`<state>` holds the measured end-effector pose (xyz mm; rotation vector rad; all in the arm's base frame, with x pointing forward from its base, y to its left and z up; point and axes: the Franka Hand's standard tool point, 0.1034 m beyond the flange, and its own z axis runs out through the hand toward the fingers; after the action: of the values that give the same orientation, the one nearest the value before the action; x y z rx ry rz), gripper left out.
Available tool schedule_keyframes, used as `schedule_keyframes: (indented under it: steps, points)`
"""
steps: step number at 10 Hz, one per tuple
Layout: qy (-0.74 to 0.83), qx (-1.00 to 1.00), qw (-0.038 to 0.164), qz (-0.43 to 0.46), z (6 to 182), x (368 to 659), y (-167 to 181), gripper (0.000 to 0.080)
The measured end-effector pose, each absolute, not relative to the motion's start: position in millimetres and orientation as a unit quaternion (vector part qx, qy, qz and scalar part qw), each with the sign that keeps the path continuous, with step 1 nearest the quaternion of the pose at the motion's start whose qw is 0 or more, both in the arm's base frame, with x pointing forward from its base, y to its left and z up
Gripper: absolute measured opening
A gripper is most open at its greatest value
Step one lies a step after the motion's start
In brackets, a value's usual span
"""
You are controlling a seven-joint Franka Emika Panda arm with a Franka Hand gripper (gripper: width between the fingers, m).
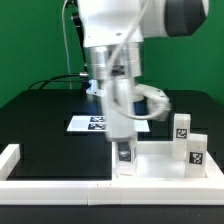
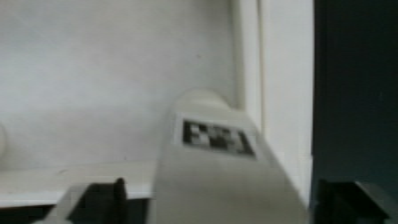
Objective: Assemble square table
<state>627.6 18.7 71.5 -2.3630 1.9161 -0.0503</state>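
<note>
Tabletop: the large white plastic square tray-like top with raised rim [image 1: 150,165] lies flat on the black table [image 1: 40,120], filling the lower centre and lower right of the exterior view.
Leg at the fingers: a small white plastic leg with a black-and-white tag [image 1: 123,154] stands upright, long axis vertical, inside the tray near its lower-left corner.
Key relation: the leg sits directly beneath the robot's two-finger gripper [image 1: 122,143], between the fingers; in the wrist view the tagged leg [image 2: 217,140] rises in the gap, with dark fingers [image 2: 107,200] low at either side.
Finger state: the blur makes this doubtful, but the fingers look spread apart with daylight beside the leg, so released rather than clamped.
Tray contents: two more tagged white legs, one [image 1: 182,127] in the right middle of the frame and one [image 1: 197,150] just below and right of it, both upright and well apart from the gripper.
Outside the tray: the marker board [image 1: 95,124] lies flat behind it, centre left.
Judgement: this leg looks set over a corner hole.
</note>
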Motion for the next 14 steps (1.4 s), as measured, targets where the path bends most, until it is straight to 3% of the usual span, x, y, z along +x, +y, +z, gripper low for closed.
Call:
schedule_keyframes:
  steps: [5,8,10,12,13,14]
  points:
    - [0.463,-0.885,0.044,-0.030,71.3,628,17,0.0649]
    - [0.268,-0.962,0.021,-0.051,66.8,629,13,0.0649]
    - [0.255,-0.965,0.017,-0.052,67.1,629,16,0.0649]
    - [0.273,-0.960,0.019,-0.052,67.0,629,16,0.0392]
    - [0.309,-0.950,0.019,-0.051,67.0,629,12,0.0392]
    - [0.346,-0.937,0.019,-0.049,66.0,627,10,0.0290]
